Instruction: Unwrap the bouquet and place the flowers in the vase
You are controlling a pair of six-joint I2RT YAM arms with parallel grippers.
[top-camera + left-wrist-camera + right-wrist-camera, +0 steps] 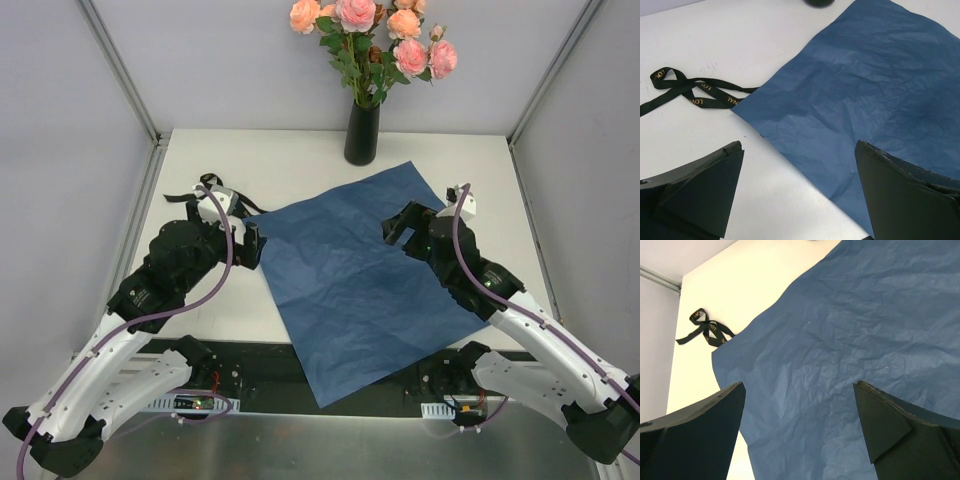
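Top external shows the left gripper [249, 243] and right gripper [394, 229] both spread wide, holding nothing, over the blue paper [350, 285].

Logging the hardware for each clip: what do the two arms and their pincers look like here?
Both arms have white lower links, the left arm and right arm alike, turning to black housings toward the wrist. A purple cable runs along each. The left pincer and right pincer each have two matte black wedge-shaped fingers, no markings visible.
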